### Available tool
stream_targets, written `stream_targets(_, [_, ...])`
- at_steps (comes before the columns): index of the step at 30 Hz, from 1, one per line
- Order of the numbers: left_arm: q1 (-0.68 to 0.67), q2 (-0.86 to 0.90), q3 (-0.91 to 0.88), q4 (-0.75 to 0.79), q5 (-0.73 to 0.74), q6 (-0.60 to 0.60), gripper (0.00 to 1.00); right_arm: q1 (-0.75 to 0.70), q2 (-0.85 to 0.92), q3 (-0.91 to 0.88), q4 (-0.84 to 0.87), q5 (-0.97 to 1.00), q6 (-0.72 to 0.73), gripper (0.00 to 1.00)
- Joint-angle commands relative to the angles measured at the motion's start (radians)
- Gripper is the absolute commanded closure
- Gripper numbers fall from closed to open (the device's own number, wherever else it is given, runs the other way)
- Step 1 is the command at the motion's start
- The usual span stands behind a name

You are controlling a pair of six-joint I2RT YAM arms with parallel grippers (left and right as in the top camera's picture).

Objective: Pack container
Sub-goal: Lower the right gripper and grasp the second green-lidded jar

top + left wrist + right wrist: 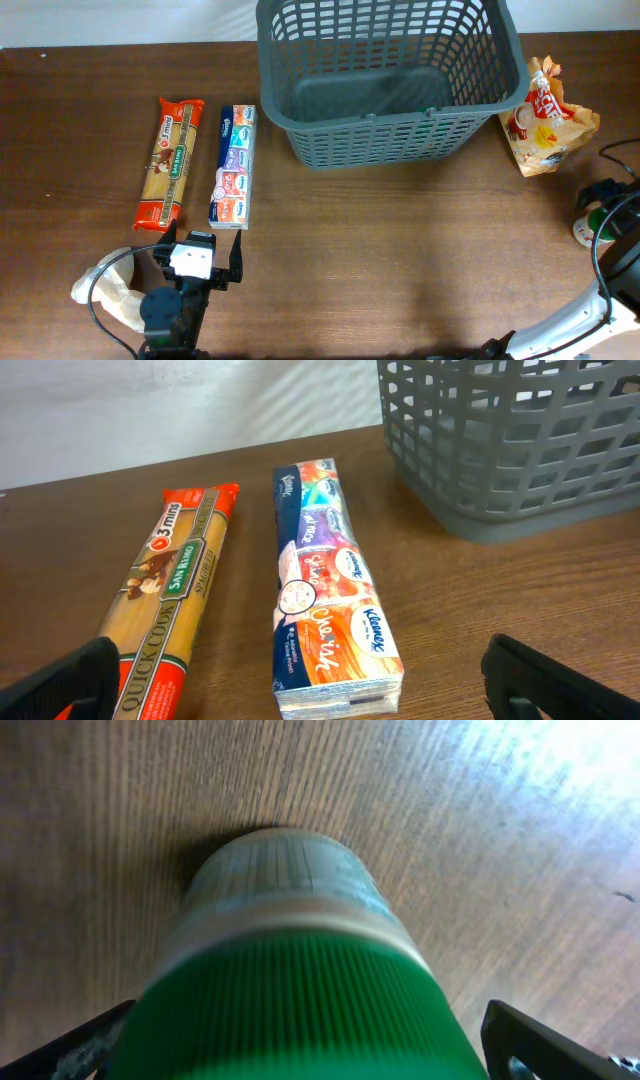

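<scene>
Toward the far edge of a dark brown wooden worktop (400,250), a large dark grey plastic shopping basket (380,138) with slotted lattice walls and a thick rim is standing upright, its open top facing up. Off to its left, close beside it, two long packs are lying flat side by side with a thin strip of wood showing between them. One is a red and clear packet of spaghetti (170,163) on the outer side, and the other is a blue, many-coloured multipack of pocket tissues (234,166) nearer the basket. Just beside the basket's right end, an orange and white crinkled snack bag (548,118) is lying on the wood. The left end effector (204,245) is sitting close to the near ends of the two packs, its jaws spread wide and holding nothing. A pale crumpled bag (105,285) is lying next to that arm. Through the left wrist camera, the tissue multipack (330,610) is lying straight ahead. The spaghetti packet (170,610) is lying to its left, and the basket (520,450) is rising beyond on the right. At the right edge of the worktop, the right end effector (592,212) is standing wide around a small jar with a green ribbed lid (585,228). In the blurred right wrist view, the jar (300,1010) is filling the space between the fingers (550,1045), with a gap showing on one side only.
</scene>
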Motion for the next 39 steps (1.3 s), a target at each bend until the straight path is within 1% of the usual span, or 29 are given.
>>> stream_targets(1, [0.005,0.003,-0.008,0.000,-0.003,0.002,0.01,0.002,0.021,-0.005,0.008,-0.005,-0.027,0.01])
stream_targets(4, [0.005,0.003,-0.008,0.000,-0.003,0.002,0.01,0.001,0.032,-0.005,0.018,-0.005,-0.027,0.01])
stream_targets(8, [0.005,0.003,-0.008,0.000,-0.004,0.002,0.01,0.001,0.038,-0.005,0.040,-0.005,-0.068,0.01])
stream_targets(20, [0.005,0.003,-0.008,0.000,-0.003,0.002,0.01,0.001,0.044,-0.044,0.106,-0.005,-0.079,0.01])
stream_targets(39, [0.005,0.003,-0.008,0.000,-0.003,0.002,0.01,0.001,0.044,-0.044,0.127,-0.005,-0.080,0.01])
